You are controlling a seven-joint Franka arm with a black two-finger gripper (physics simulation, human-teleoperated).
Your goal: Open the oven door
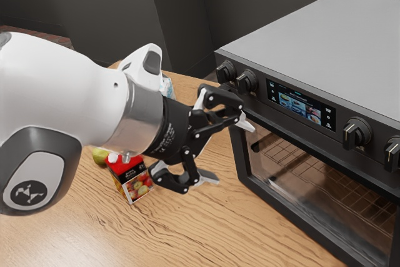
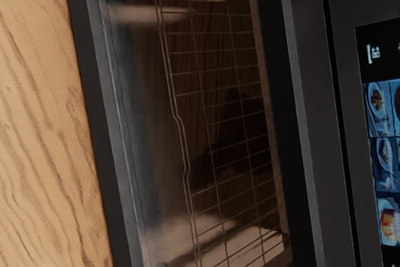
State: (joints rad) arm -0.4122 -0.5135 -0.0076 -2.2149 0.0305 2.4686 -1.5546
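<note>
At the exterior view's left, the white arm (image 1: 69, 85) reaches in over the wooden desk (image 1: 125, 236). Beneath it, a yellow-green fruit (image 1: 99, 156) shows in part beside a red carton (image 1: 130, 179) with fruit pictured on its side and a white cap. Farther back, near the desk's far edge, a pale blue and white package (image 1: 167, 87) is mostly hidden behind the arm.

Next comes the black tool (image 1: 229, 151), tilted, its two fingers spread wide apart with nothing held between them. One fingertip is close to the near upper corner of the oven's front; I cannot tell whether it touches. The other hangs lower, over the desk.

To the exterior view's right stands the oven (image 1: 325, 35), with two knobs (image 1: 247, 81) near its front corner. Below them the oven door (image 1: 300, 167) is shut, its lower edge just above the desk; a wire rack (image 2: 179, 120) shows through the glass. Above the door sits a lit display (image 1: 300, 109), followed by two more knobs (image 1: 357, 133).
</note>
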